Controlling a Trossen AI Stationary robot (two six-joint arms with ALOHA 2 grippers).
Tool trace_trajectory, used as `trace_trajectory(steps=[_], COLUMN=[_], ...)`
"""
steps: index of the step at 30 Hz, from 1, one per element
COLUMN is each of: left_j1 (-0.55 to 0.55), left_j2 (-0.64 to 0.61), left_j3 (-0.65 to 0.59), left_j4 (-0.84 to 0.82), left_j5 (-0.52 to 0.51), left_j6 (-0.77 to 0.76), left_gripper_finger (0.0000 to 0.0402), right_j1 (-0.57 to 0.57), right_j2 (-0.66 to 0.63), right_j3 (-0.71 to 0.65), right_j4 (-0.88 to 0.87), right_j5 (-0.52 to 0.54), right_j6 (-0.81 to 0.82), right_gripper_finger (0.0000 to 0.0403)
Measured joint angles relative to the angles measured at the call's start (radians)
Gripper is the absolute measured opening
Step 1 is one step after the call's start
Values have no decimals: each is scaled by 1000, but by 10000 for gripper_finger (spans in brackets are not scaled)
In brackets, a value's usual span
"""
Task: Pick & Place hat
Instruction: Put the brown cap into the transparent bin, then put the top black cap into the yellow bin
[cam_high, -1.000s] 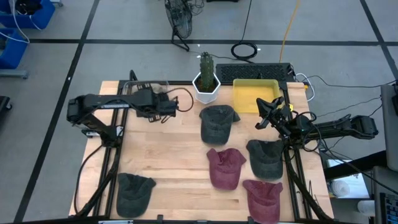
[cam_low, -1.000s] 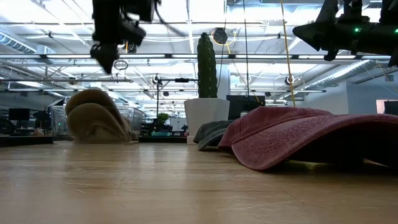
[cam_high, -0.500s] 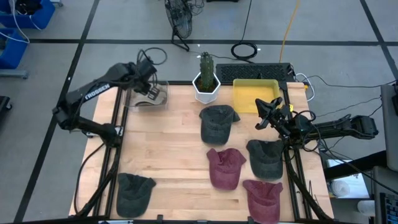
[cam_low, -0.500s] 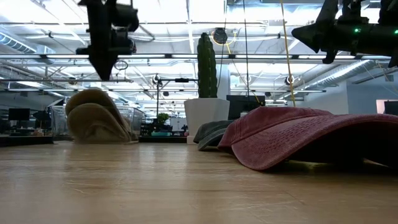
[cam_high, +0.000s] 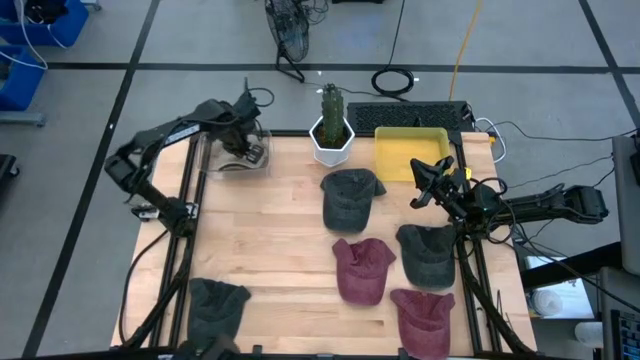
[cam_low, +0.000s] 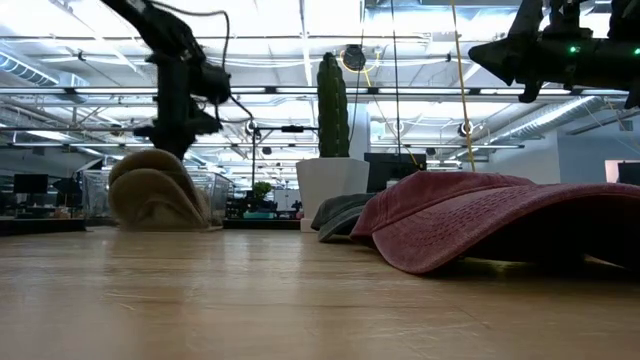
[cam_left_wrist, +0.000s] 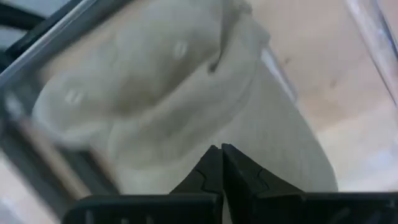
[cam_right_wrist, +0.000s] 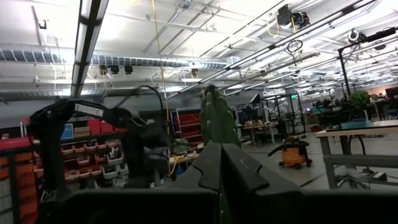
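**Left arm reaches into clear bin where tan hat lies**

The left pincer (cam_high: 243, 143) hangs over the clear bin (cam_high: 262, 160) at the far left corner of the desk (cam_high: 270, 250), its fingers pressed together. The left wrist view shows the two dark tips meeting directly above the tan hat (cam_left_wrist: 186, 93), which lies inside the bin; whether any fabric is caught between them cannot be told from these pictures. The bin appears to be the hat's drop-off place, which would explain why the arm works there, well apart from the loose caps.

The right pincer (cam_high: 428, 186) waits above the near edge of the yellow tray (cam_high: 410, 140), its fingers likewise pressed together and holding nothing (its wrist camera looks level across the room, past the cactus (cam_right_wrist: 217, 115), towards the left arm).

From overhead, the layout is plain: a dark cap (cam_high: 349, 198) near the white cactus pot (cam_high: 331, 140), two maroon caps (cam_high: 362, 268) and another dark cap (cam_high: 428, 250) to the right, and one more dark cap (cam_high: 216, 308) at the near left. The tan hat, however, is partly hidden there under the arm. The low view supplies it, a pale mound (cam_low: 155, 195) under the left arm, while a maroon cap (cam_low: 490, 225) fills its foreground and blocks most of the others.
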Motion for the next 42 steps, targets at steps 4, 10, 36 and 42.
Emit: trace_trajectory(steps=[4, 10, 36, 42], left_j1=[4, 10, -65, -164], left_j2=[84, 147, -86, -244], left_j3=[-7, -7, 59, 59], left_j4=[31, 39, 31, 35], left_j5=[-9, -28, -222, -171], left_j6=[32, 71, 67, -14], left_gripper_finger=[11, 13, 32, 33], right_j1=[0, 0, -3, -3], right_j2=[0, 0, 0, 0], right_j3=[0, 0, 0, 0], right_j4=[-10, -15, -6, -2], right_j5=[1, 2, 6, 6], right_j6=[0, -27, -53, -47], right_gripper_finger=[4, 4, 4, 4])
